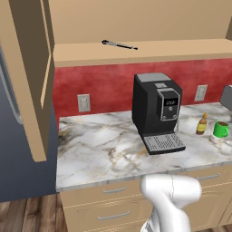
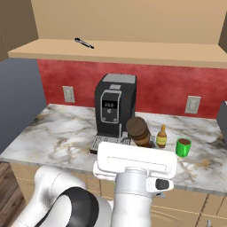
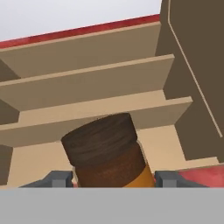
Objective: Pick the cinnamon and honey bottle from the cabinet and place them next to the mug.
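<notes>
My gripper is shut on the cinnamon, a dark brown jar with a darker cap and a tan label band, which leans tilted between the two fingertips. In the right base view the cinnamon rises from my hand in front of the counter. The honey bottle, amber with an orange nozzle, stands on the marble counter just left of the green mug. The cabinet hangs above, its door swung open at the left. Its shelves fill the hand view behind the jar.
A black coffee machine stands mid-counter, left of the bottle and mug. A dark slim utensil lies on the cabinet shelf. A grey appliance sits at the far right. Drawers run below the counter.
</notes>
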Controlling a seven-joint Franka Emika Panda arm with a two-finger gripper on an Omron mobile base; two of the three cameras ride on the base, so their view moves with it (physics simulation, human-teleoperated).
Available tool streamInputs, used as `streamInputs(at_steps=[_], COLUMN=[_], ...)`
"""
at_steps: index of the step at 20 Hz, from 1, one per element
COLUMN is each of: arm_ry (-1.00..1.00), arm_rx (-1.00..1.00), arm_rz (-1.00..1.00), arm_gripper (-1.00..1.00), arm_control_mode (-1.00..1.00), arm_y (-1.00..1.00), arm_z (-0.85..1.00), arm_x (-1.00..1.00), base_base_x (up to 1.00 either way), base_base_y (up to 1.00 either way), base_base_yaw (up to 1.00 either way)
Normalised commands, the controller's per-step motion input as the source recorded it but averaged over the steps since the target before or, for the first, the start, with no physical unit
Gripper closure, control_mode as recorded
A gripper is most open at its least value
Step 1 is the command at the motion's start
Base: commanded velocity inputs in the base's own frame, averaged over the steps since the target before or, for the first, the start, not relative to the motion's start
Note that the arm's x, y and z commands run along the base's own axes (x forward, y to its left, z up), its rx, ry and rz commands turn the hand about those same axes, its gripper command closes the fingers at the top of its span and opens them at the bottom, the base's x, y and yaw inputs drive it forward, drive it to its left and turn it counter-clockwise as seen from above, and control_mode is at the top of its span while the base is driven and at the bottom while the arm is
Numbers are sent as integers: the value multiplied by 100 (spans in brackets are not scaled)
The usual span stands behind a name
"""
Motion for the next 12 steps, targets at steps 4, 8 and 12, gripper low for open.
streamInputs(at_steps=[4,8,12], arm_ry=[2,1,-1], arm_rx=[0,0,0], arm_rz=[0,0,0], arm_gripper=[100,100,100], arm_control_mode=[-100,-100,-100], arm_y=[0,0,1], arm_z=[-43,-30,-6], arm_x=[-17,4,13], base_base_x=[0,0,0], base_base_y=[0,0,0], base_base_yaw=[0,0,0])
